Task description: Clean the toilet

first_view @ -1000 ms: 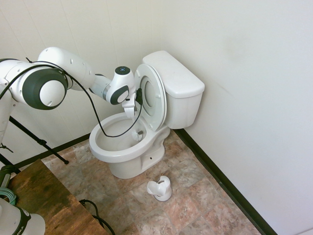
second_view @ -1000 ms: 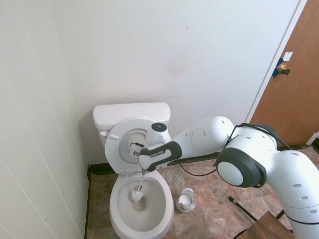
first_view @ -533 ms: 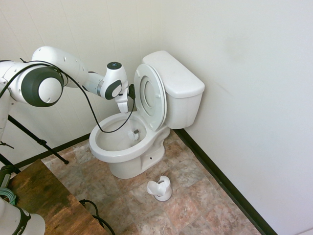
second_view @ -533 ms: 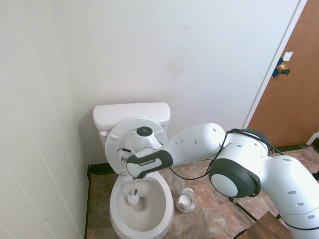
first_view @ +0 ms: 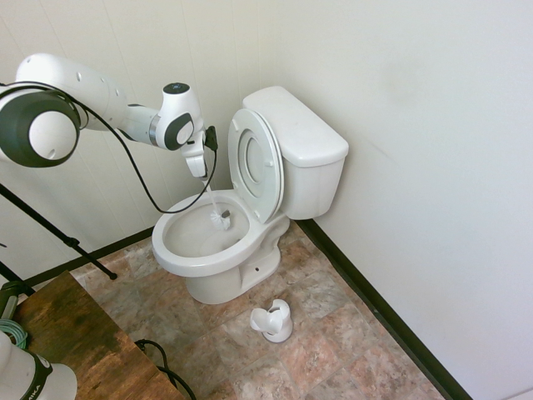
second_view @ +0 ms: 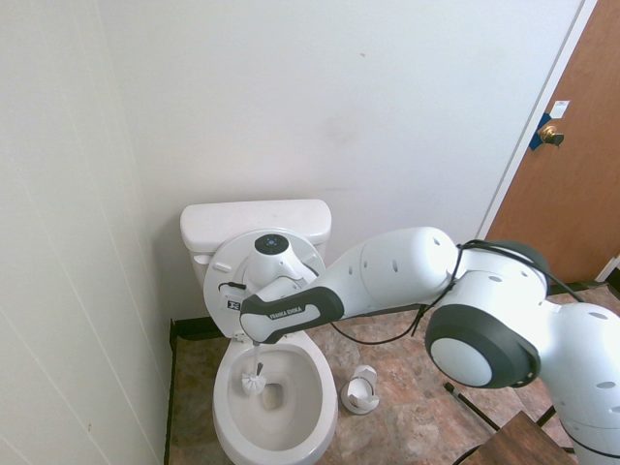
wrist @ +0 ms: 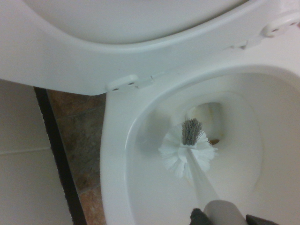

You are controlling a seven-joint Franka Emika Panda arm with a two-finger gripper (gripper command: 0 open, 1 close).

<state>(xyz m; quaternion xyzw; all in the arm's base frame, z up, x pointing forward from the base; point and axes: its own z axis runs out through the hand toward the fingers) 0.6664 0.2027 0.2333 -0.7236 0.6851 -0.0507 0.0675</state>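
Mottled brown and tan stone-tile floor (first_view: 333, 333), white toilet (first_view: 218, 282) standing on it in the corner against the walls, small white brush holder (first_view: 273, 322) on the tiles just beside the toilet's base, upright

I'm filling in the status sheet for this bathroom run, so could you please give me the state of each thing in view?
toilet: seat and lid raised against the tank, bowl open.
toilet brush: held upright, head inside the bowl.
gripper: shut on the brush handle, pointing down.
brush holder: empty, on the floor beside the toilet.
door: closed.
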